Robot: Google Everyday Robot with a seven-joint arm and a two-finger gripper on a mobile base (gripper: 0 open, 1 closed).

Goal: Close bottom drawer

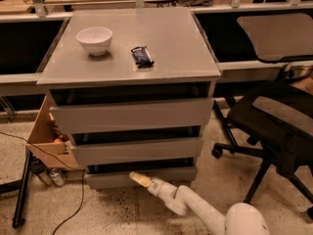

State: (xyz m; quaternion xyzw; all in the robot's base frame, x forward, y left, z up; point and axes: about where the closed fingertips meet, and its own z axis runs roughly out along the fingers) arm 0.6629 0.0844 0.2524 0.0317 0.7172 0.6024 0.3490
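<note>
Bottom drawer (pixel 161 175): lowest of three in the grey cabinet (pixel 208 89), just above the floor. Slim flat front, with a dark gap along its top edge.

My tool (pixel 139 179): low at the floor, tan tip touching the drawer front left of centre. The tip reads as one narrow point with no gap, and it holds nothing. My white arm (pixel 205 212) runs back to lower right.

Room to move: speckled floor (pixel 112 209) in front of the cabinet is open. Left flank: open cardboard box (pixel 46 141) against the cabinet side, a can (pixel 57 176) and a bottle (pixel 39 172) below it, a black cable (pixel 73 199) and a black stand leg (pixel 22 195). Right flank: black office chair (pixel 279 126), apart from the cabinet.

Counter (pixel 181 43): white bowl (pixel 95 39) back left, and a dark blue snack wrapper (pixel 142 56) near it. Wrapper print is not legible.

Two taller drawer fronts above, also with dark gaps over them. Desks run behind.
</note>
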